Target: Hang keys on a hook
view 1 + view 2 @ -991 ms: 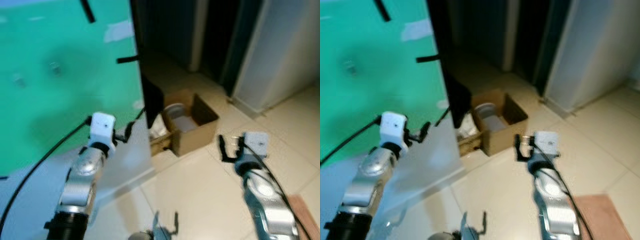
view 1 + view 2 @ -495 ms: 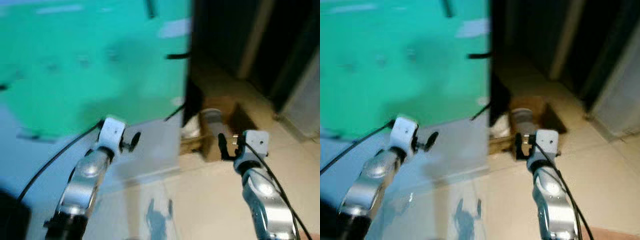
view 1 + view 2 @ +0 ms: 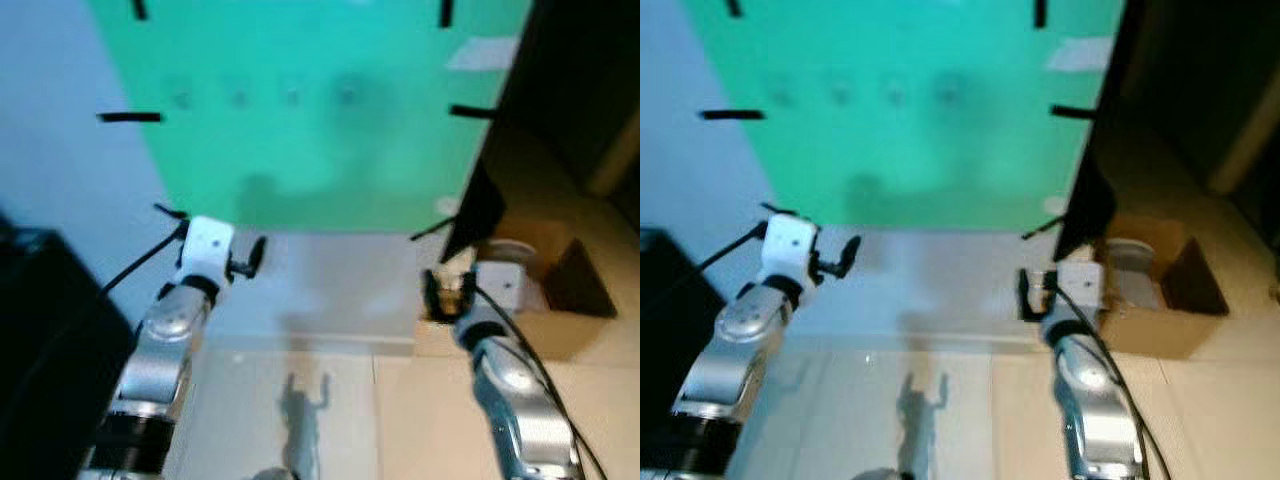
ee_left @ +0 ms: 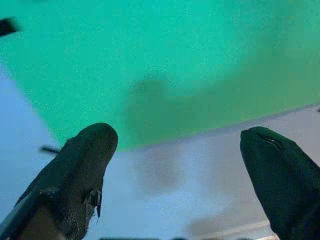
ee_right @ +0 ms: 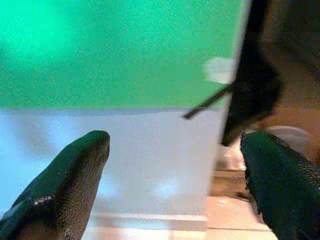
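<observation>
A green panel (image 3: 320, 150) covers the wall ahead, with a blurred row of several small hooks (image 3: 291, 97) across its upper part. My left gripper (image 3: 250, 258) is raised in front of the pale wall just below the panel's lower left; its fingers (image 4: 85, 160) stand open with nothing between them. My right gripper (image 3: 445, 295) is held up near the panel's lower right corner, beside the wall's edge. Its fingers (image 5: 75, 170) are also open and empty. Both grippers sit well below the hooks.
A black piece of furniture (image 3: 45, 340) stands close at the left. To the right an open cardboard box (image 3: 575, 290) sits on the tiled floor beside a dark doorway (image 3: 590, 80). Black tape strips (image 3: 130, 117) mark the panel's edges.
The whole view has swung, so the green panel now sits in the middle and the box and doorway lie far right. Both arms keep the same raised pose.
</observation>
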Robot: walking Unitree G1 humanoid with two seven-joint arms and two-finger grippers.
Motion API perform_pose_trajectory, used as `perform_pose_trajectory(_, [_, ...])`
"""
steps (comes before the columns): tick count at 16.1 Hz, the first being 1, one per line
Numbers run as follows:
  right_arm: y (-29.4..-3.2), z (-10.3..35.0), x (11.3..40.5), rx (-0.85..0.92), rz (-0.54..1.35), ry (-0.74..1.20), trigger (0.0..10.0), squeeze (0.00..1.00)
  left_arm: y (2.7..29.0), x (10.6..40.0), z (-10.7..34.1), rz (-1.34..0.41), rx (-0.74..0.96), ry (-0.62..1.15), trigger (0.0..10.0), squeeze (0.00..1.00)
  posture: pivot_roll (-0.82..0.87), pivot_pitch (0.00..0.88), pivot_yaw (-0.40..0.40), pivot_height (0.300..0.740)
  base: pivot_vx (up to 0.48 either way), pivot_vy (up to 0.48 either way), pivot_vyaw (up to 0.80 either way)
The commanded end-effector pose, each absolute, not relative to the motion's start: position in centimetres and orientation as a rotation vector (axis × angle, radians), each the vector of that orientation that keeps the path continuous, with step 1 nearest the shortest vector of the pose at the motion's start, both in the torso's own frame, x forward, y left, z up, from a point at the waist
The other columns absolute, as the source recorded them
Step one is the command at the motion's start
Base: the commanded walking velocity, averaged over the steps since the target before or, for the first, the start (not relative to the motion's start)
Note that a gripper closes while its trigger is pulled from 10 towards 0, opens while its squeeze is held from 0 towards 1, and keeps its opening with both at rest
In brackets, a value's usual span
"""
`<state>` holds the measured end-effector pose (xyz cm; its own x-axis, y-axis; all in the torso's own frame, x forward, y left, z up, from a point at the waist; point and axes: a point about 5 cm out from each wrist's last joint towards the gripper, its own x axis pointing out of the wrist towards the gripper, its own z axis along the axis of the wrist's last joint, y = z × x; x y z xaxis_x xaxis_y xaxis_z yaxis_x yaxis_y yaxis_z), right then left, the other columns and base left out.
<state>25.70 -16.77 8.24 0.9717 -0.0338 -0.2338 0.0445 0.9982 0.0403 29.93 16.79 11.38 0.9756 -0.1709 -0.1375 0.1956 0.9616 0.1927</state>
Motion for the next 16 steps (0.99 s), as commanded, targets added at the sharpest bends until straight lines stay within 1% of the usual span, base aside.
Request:
perform_pose_trajectory(1, [-17.2,8.5,26.0,0.045,-0.051,0.233,10.0,1.0,16.7,29.9,11.3,-0.194,0.208,0.121,10.0,0.0,-0.06,0.0,0.043,0.74,0.0,0.0,0.8])
perform_pose_trajectory(4, [-17.4,8.9,26.7,-0.006,-0.049,0.213,10.0,1.0,16.8,29.6,11.2,-0.184,0.196,0.12,10.0,0.0,-0.05,0.0,0.018,0.74,0.0,0.0,0.8])
perform_pose_trajectory(7, [-16.5,9.1,27.2,-0.006,0.033,0.183,10.0,1.0,17.1,29.4,11.4,-0.174,0.205,0.109,10.0,0.0,-0.02,0.0,-0.002,0.74,0.0,0.0,0.78])
perform_pose_trajectory(10, [-16.3,9.0,27.4,0.0,0.017,0.188,10.0,1.0,17.3,29.4,11.6,-0.172,0.199,0.098,10.0,0.0,-0.01,0.0,-0.004,0.74,0.275,0.0,0.49])
perform_pose_trajectory(16, [-16.1,8.7,27.6,0.003,0.039,0.195,10.0,1.0,17.4,29.4,11.9,-0.179,0.201,0.091,10.0,0.0,-0.01,0.0,-0.001,0.74,0.392,0.0,0.0])
